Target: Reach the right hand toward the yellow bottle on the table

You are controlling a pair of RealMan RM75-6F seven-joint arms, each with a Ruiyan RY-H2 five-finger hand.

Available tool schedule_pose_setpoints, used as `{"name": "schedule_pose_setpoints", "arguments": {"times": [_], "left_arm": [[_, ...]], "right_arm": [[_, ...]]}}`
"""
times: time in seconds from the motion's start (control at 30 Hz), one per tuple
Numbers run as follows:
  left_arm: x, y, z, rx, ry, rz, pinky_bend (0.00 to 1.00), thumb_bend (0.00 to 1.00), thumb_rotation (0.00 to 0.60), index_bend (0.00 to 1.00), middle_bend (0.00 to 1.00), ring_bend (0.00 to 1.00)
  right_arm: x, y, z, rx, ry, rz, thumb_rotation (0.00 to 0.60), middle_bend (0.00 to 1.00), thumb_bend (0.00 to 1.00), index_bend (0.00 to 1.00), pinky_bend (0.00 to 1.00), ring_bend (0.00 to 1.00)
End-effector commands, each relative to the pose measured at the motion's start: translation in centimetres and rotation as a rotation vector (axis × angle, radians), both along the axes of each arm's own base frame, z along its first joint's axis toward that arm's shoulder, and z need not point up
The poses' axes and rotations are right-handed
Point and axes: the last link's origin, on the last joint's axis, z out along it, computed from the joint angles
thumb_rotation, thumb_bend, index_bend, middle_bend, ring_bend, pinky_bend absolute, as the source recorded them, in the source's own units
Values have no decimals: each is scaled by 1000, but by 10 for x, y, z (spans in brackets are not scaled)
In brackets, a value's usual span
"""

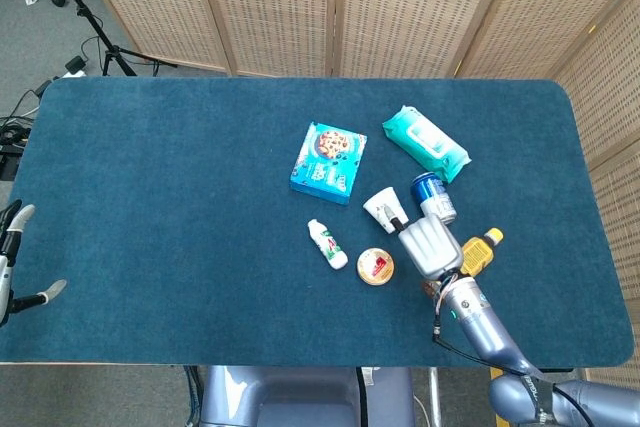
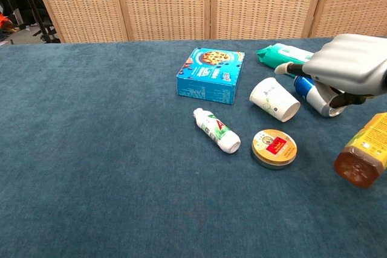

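Hovering empty beside the glossy yellow bottle [image 2: 364, 155], right robot hand [image 2: 344, 67] seems loosely spread.

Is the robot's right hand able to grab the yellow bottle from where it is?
Probably yes. The right robot hand hovers just beside the yellow bottle, holding nothing, and nothing lies between them.

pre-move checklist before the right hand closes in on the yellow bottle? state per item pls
1. yellow bottle lying on its side, in view: ok.
2. right hand holds nothing: ok.
3. Right hand over the bottle: not ok; in the chest view it hangs above the blue can.
4. paper cup apart from the bottle: ok.
5. round tin apart from the bottle: ok.
6. left hand at the table's near left edge, away: ok.
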Motion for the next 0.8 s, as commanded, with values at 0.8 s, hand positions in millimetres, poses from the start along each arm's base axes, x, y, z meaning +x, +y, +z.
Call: {"name": "schedule_pose_setpoints", "arguments": {"times": [0.8], "left_arm": [[-4,3,4,-3,-21,17,0,0,600,0,0,0]], "right_arm": [[10,-16,-39,11,90,-153,600,712,1000,0,1000,780]]}}
